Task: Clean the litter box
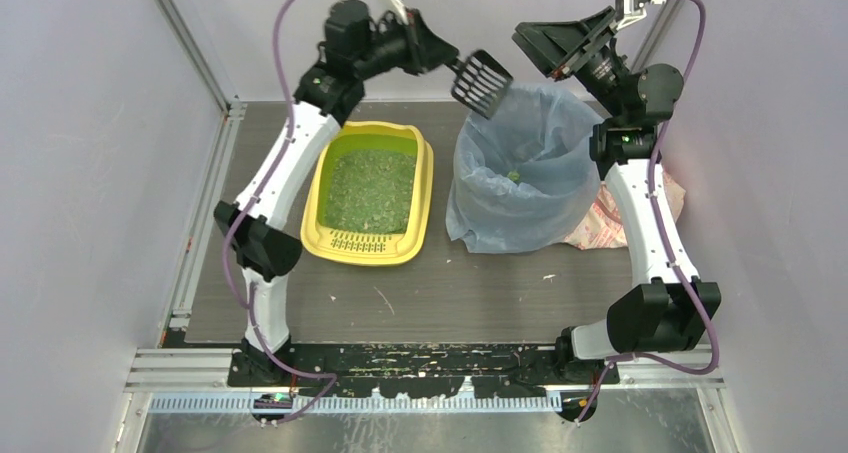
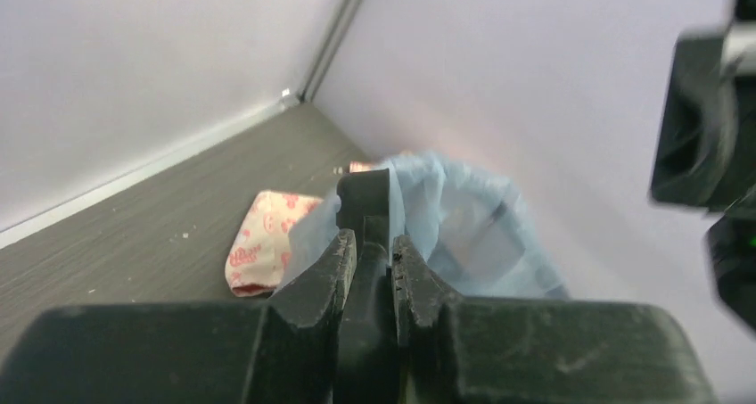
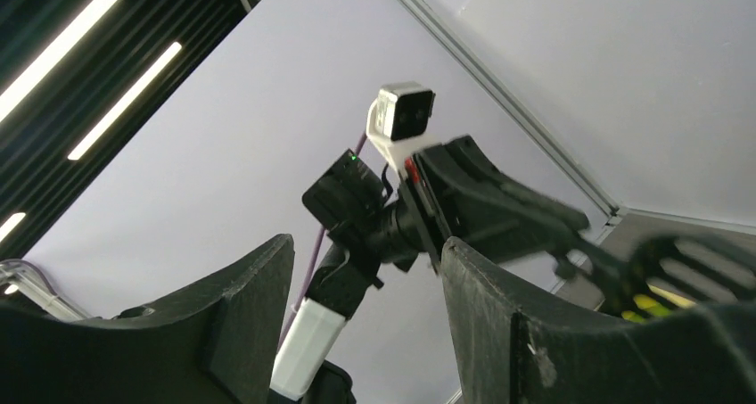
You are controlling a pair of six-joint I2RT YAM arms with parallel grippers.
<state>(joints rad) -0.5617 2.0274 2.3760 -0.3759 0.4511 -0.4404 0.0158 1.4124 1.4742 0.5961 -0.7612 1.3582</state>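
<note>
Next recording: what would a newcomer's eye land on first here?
The shallow yellow plastic litter box of green granules sits left of centre. To its right the left gripper holds a black slotted scoop over the edge of a tall bin lined with a blue translucent bag, while the right gripper hangs open above.

You'll find no legible writing in these views. The pink-and-white packet (image 2: 260, 242) on the worktop, middle left of the left wrist view, carries red print, but it is too blurred to read.

Left tool (image 1: 452, 65) raised, clamped; right tool (image 1: 548, 48) raised, fingers spread.
</note>
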